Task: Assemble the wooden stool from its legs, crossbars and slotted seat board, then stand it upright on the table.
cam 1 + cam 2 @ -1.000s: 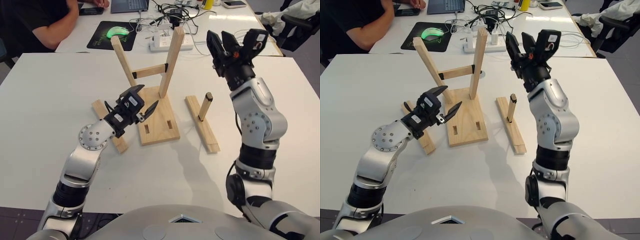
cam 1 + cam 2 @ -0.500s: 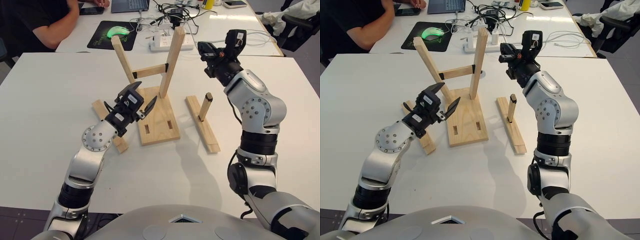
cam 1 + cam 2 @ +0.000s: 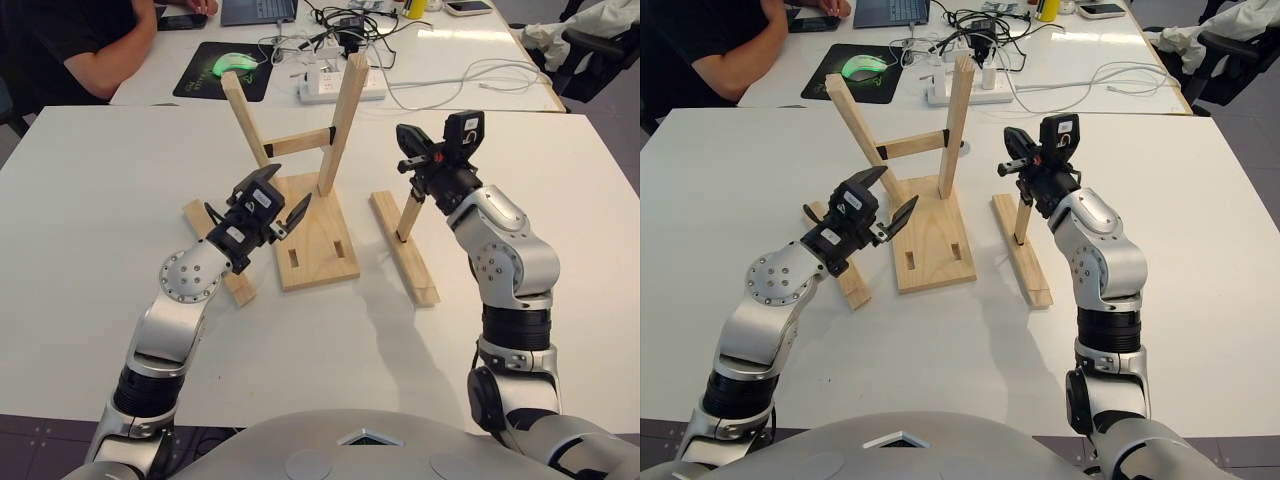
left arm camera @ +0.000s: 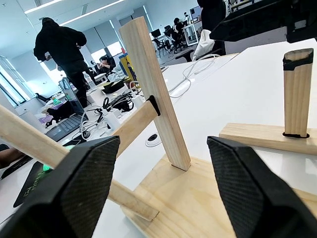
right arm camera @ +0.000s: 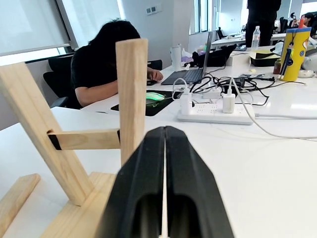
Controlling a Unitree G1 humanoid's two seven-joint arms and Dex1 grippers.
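- table (image 3: 100,200): white, holds all parts.
- loose leg (image 3: 240,288): flat, left of board, partly under left arm.
- left gripper (image 3: 285,192): fingers apart, empty, over board's left edge.
- seat board (image 3: 318,258): flat, slots up.
- two legs (image 3: 340,120) joined by a crossbar (image 3: 297,143): standing in board.
- flat leg (image 3: 412,262): right of board.
- short crossbar (image 3: 407,212): upright from flat leg.
- right gripper (image 3: 408,150): fingers together, empty, just above short crossbar's top.
- judgement: right arm nearer; short crossbar's long axis near vertical, directly below; fingers must part first.
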